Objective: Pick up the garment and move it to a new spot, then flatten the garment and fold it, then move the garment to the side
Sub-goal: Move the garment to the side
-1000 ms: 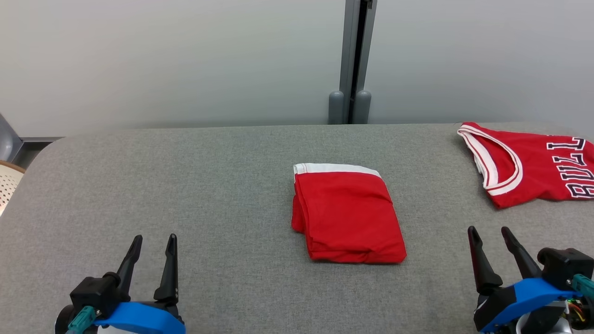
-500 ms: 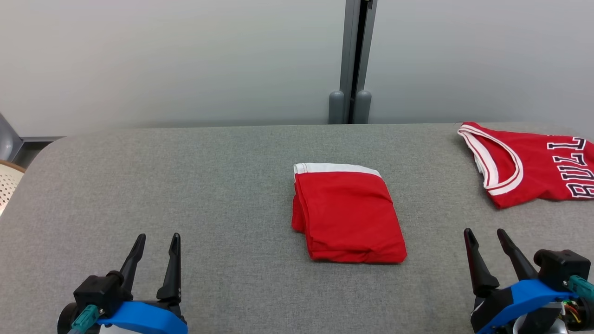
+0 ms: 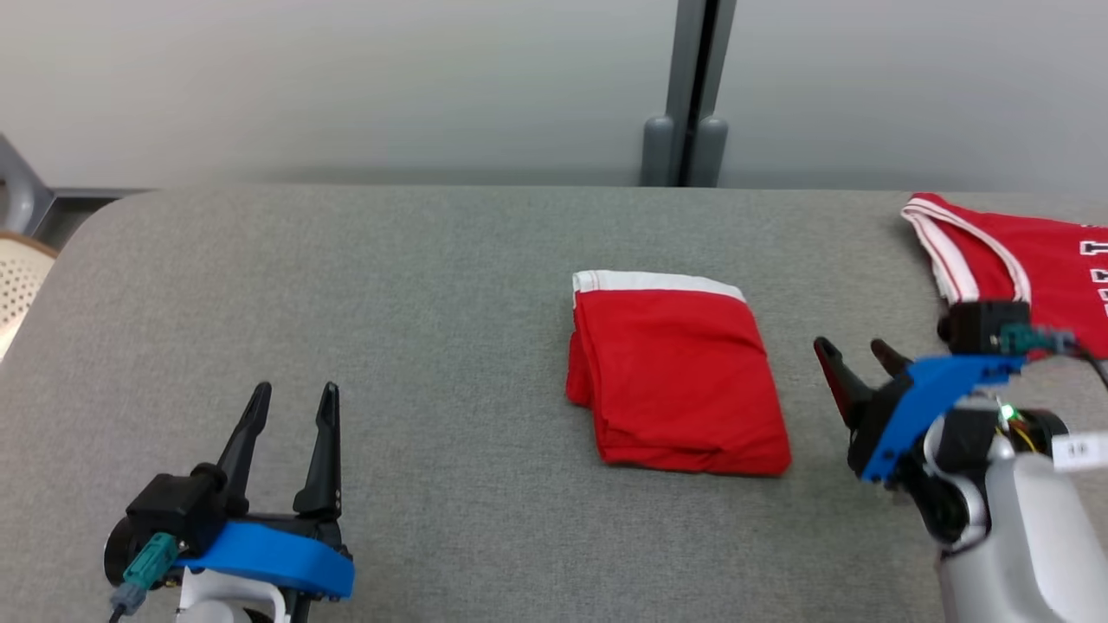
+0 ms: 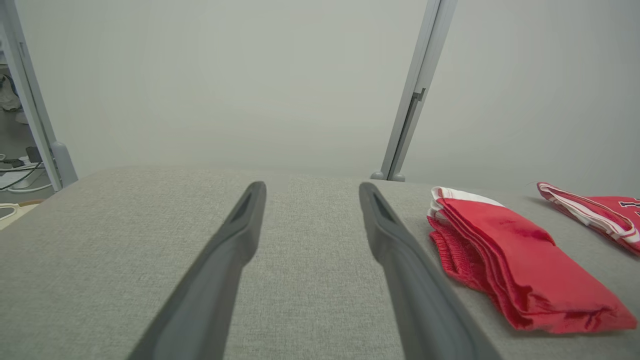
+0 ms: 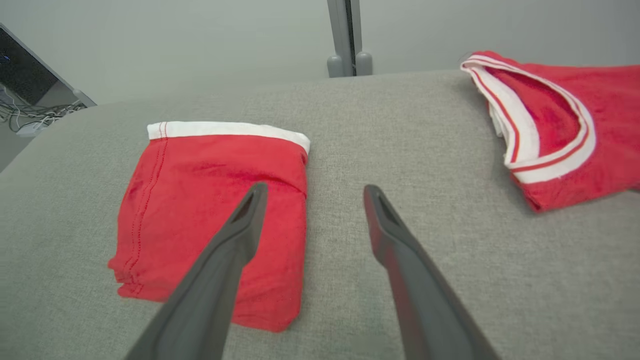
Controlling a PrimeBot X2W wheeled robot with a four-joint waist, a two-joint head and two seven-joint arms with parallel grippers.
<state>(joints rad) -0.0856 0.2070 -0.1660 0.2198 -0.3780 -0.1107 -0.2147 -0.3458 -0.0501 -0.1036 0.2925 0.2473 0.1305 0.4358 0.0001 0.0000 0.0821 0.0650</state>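
Well to the right in the head view, the right gripper (image 3: 850, 348) hangs with its two dark fingers parted and nothing between them, tips aimed at the upper left, near the right edge of the folded red garment (image 3: 675, 381). The right wrist view has one finger lined up over that edge and the other over bare cloth. At the lower left of the head view, the left gripper (image 3: 295, 391) hovers with its fingers likewise spread and empty, well apart from the garment. The garment lies in a neat, layered rectangle at the middle of the grey padded table (image 3: 389, 277), its white band toward the top of the frame. A red jersey (image 3: 1021, 251) with white trim sprawls at the upper right edge, and a grey post (image 3: 692, 86) stands behind the table. With the folding apparently done, the step in hand looks like the last: shifting the garment aside. That calls for lowering the right fingers onto the near edge and pinching every layer together, so the stack does not spill open.
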